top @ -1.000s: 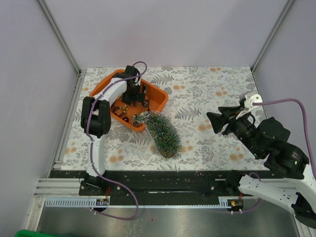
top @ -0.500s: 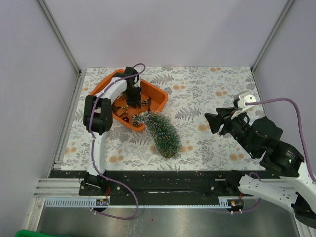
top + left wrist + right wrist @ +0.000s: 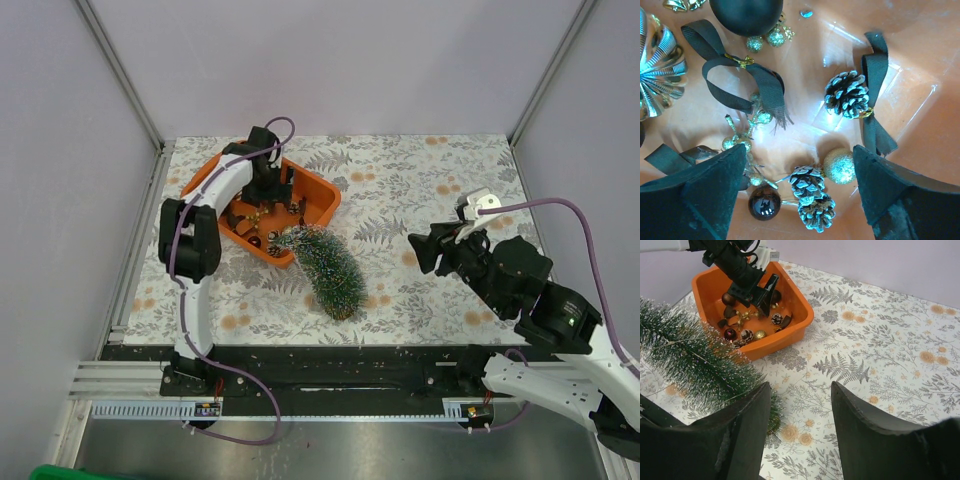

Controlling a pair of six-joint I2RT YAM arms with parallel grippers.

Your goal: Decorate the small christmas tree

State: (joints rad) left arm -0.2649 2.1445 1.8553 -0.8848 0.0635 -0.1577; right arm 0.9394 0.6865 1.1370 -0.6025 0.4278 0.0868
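On counter (image 3: 450, 175), small christmas tree (image 3: 326, 268) lies on its side, tip just beside orange tray (image 3: 322, 203) near wall, base pointing away from it. Left pincer (image 3: 797, 160) inside tray, wide open, empty, over pinecones (image 3: 846, 95). Right pincer (image 3: 800, 390) well right of tray, open, empty.

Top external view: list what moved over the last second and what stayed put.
The right gripper moved left, open, toward the frosted dark green bristle Christmas tree. The left gripper shifted only slightly over the orange plastic tray, also open; nothing grasped. Tree and tray stayed put.
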